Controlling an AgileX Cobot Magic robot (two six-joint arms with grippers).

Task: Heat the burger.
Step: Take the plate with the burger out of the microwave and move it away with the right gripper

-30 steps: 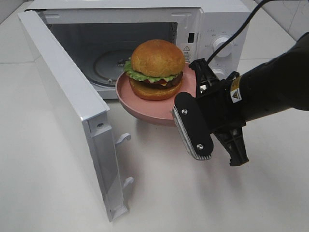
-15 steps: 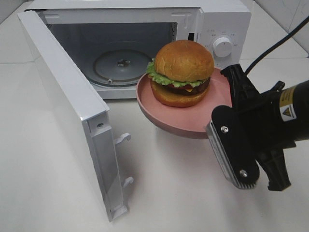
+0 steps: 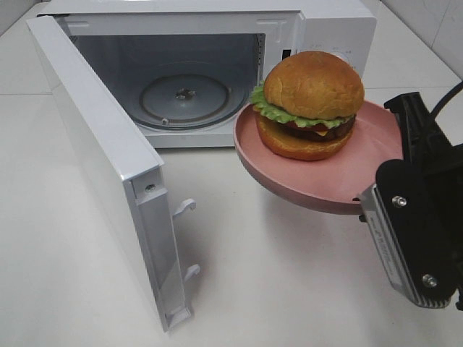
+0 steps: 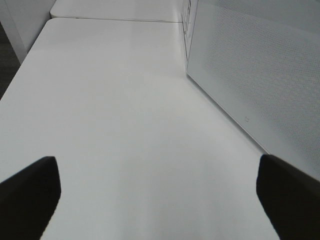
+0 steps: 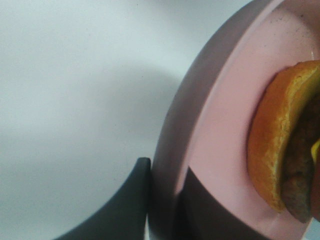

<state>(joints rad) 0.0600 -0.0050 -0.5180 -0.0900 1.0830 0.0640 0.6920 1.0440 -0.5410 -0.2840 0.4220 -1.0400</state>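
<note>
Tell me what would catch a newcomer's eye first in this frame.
The burger stands out first, sitting on a pink plate that is held up in the air in front of the microwave's controls. The right gripper is clamped on the plate's rim at the right of the overhead view. To the left, the microwave door hangs wide open, showing the bare glass turntable inside.

i see a big white table (image 3: 289,289) under me, smooth and bright. a white microwave (image 3: 333,29) sits at its far edge with its door (image 3: 108,159) swung open. soft shadows lie on the table.
</note>
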